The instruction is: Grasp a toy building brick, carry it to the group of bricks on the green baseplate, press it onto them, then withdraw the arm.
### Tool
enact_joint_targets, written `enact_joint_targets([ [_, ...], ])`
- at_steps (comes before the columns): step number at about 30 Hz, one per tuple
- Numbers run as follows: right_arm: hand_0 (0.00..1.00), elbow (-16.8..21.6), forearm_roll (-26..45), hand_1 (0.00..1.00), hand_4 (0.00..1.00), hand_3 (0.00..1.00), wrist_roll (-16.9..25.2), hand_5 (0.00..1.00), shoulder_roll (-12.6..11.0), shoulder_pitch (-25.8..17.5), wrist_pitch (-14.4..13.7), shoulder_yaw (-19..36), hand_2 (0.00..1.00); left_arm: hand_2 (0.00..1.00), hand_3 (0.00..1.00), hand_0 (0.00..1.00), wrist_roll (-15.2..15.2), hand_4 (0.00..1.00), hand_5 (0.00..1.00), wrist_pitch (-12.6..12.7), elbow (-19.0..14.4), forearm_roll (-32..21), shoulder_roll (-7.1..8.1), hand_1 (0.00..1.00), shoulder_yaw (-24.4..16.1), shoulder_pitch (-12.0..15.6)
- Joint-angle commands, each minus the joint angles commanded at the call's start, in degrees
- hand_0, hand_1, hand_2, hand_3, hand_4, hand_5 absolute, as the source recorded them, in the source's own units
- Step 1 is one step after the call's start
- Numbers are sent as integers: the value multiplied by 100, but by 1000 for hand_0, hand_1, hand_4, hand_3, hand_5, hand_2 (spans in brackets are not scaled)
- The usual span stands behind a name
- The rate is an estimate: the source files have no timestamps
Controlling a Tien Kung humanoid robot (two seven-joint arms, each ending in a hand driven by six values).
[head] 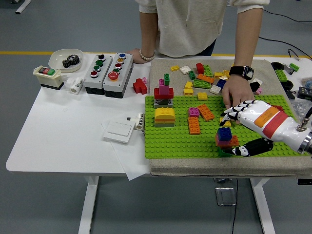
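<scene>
Head view, near to far. Down at the baseplate's front edge, right hand hovering just beside the brick stack: blue brick on top, red under it, something dark green at the bottom. Fingers spread above and behind the stack, thumb low in front, nothing pinched, and can't tell if any tip actually touches it. Looks like the pressing part is done or nearly, so probably just pulling the arm out from here.

On handling: hard plastic, light, smooth and a bit slippery on the sides, not fragile. Best gripped across two opposite side walls, studs left clear, then pushed straight down so it snaps on rather than tipping.

Further back, orange bricks and a yellow block sitting on the plate. Person's hand resting on the plate right behind the robot's fingers, worth minding. Loose bricks beyond that, button boxes off left on the tabletop. Left arm not visible.
</scene>
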Motion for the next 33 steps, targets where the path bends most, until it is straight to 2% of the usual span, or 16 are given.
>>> enact_joint_targets([
  [14,695,10,-18,666,874,583,20,547,1,-125,8,-53,717,724,589,741,11,643,666,-4,-1,16,-1,728,-4,10],
  [15,689,11,-19,663,848,560,19,533,2,-127,10,-52,715,724,589,741,8,644,667,-5,-1,10,-1,728,1,8],
  [33,679,8,23,654,822,544,35,508,23,-101,-24,-95,689,724,589,741,4,643,669,-5,0,-25,-6,728,11,-2],
])
